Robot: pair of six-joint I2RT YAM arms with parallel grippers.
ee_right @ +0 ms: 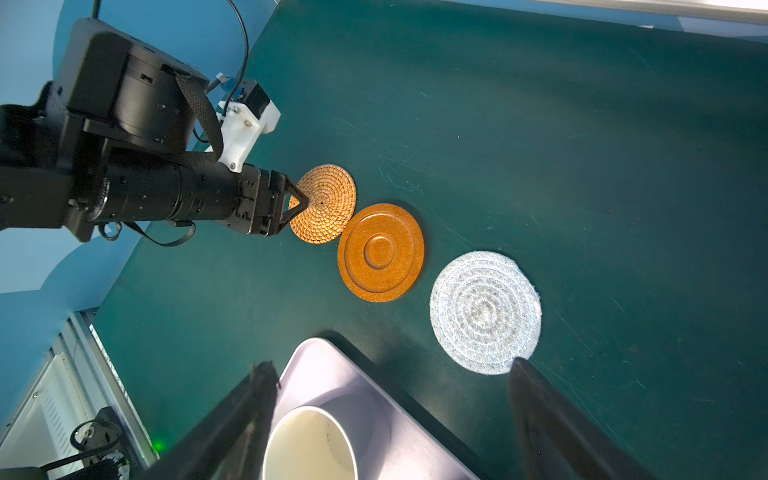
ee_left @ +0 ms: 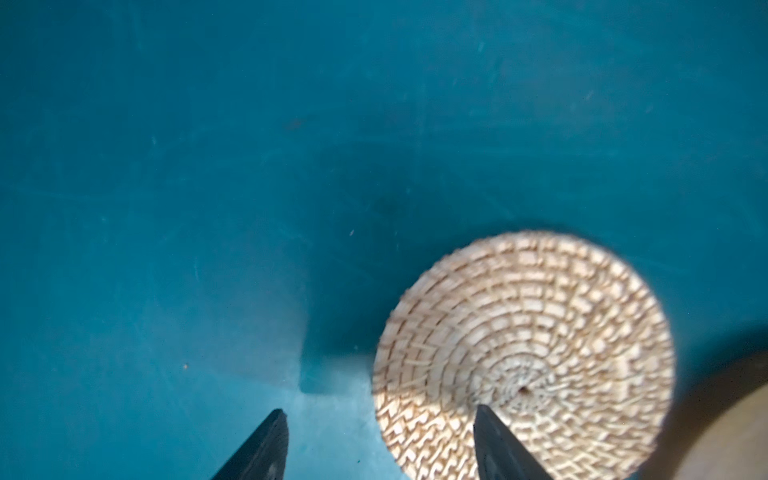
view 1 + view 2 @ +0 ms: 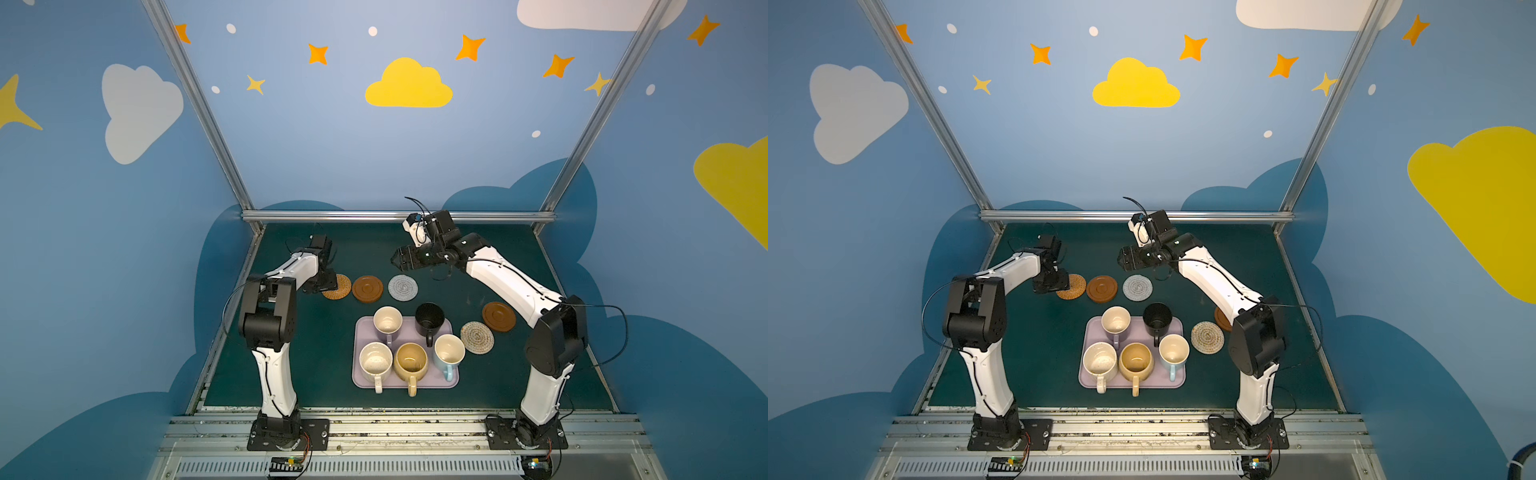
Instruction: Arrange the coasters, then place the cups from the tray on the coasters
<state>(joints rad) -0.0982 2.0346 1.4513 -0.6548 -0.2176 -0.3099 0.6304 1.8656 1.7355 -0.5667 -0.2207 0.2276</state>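
Three coasters lie in a row behind the tray (image 3: 356, 376): tan rattan (image 3: 338, 289), brown wooden (image 3: 368, 288), grey woven (image 3: 402, 287). A second brown one (image 3: 498, 316) and a beige woven one (image 3: 477, 337) lie right of the tray. On the tray stand several cups: lavender (image 3: 387, 320), black (image 3: 429, 318), cream speckled (image 3: 375, 361), mustard (image 3: 410, 361), light blue (image 3: 449, 351). My left gripper (image 2: 380, 409) is open, low over the rattan coaster's (image 2: 523, 345) edge, holding nothing. My right gripper (image 1: 390, 363) hangs open and empty above the mat by the grey coaster (image 1: 485, 311).
The green mat (image 3: 478, 266) is fenced by a metal rail (image 3: 395, 216) at the back and blue walls at the sides. The right arm's forearm (image 3: 1217, 282) hides part of the second brown coaster in a top view. The rattan and brown coasters nearly touch.
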